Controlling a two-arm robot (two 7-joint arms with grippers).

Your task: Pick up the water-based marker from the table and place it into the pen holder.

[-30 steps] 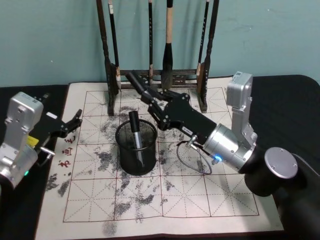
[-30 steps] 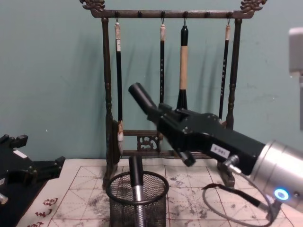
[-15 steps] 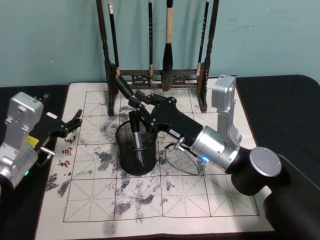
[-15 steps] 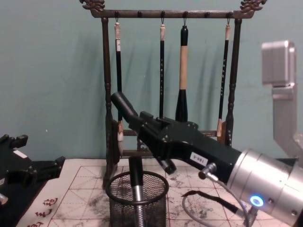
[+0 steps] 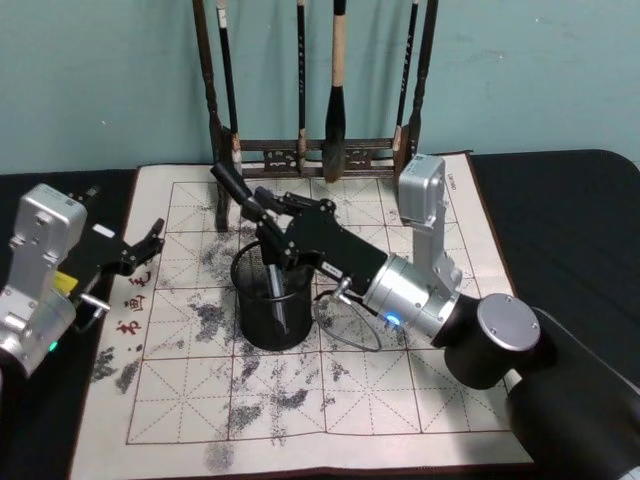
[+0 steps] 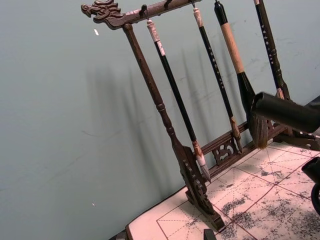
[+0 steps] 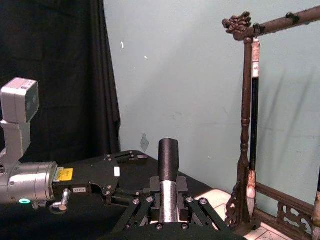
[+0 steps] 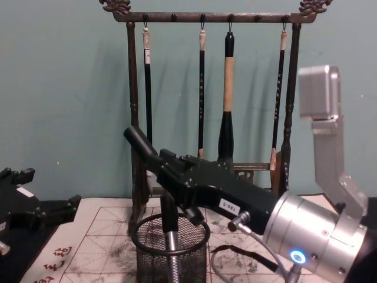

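Across the lower frame your worktop (image 5: pixel 560 200) carries one inked mat (image 5: pixel 400 400); behind it, one rack (image 5: pixel 318 152) hangs four brushes (image 5: pixel 338 60). At centre frame your right hand (image 5: pixel 265 213) is clamped on a marker (image 5: pixel 235 192), tilted up-left above the one holder (image 5: pixel 255 320). I'd judge that lets its lower end slide in beside a second marker (image 5: pixel 275 290) standing inside. At left your left hand (image 5: pixel 140 252) idles, jaws apart.

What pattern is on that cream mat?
The mat has a red grid, smudged with grey ink; clearest in head view.
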